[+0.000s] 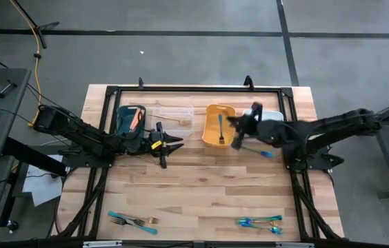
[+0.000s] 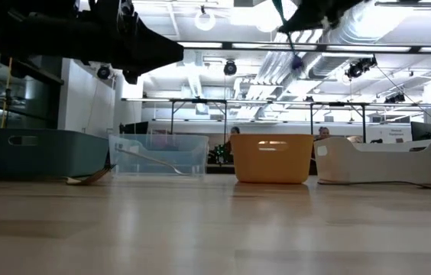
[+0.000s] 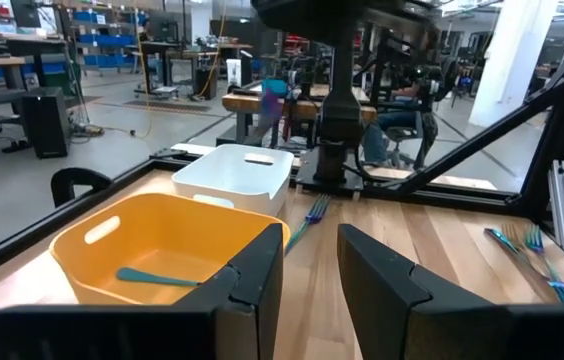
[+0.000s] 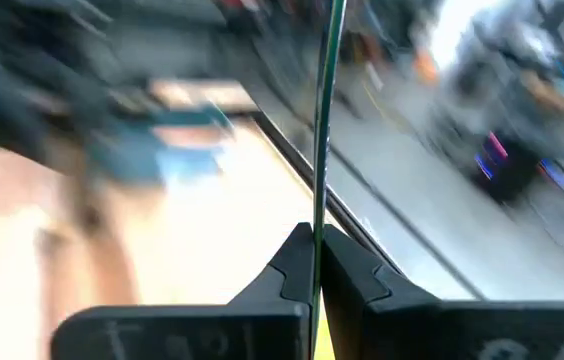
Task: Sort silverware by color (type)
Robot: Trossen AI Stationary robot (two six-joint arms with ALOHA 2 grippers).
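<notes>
Above the wooden desk (image 1: 201, 186), the right end effector (image 4: 314, 262), pinching a teal utensil (image 4: 324, 120) lengthwise, hovers just beside the orange bin (image 1: 219, 125), nearer than the half-spread left end effector (image 1: 174, 145).

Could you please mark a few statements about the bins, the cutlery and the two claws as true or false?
1. The rectangular orange plastic bin holds a teal-handled utensil. True.
2. The right claw is empty. False: it is shut on a thin teal-handled piece of silverware.
3. The left claw grips a gold fork. False: its fingers stand apart with nothing between them.
4. The clear rectangular plastic bin holds a gold-coloured utensil. True.
5. The near edge of the wooden table is free of cutlery. False: a cluster of teal-handled forks and another loose group of mixed forks lie there.
</notes>
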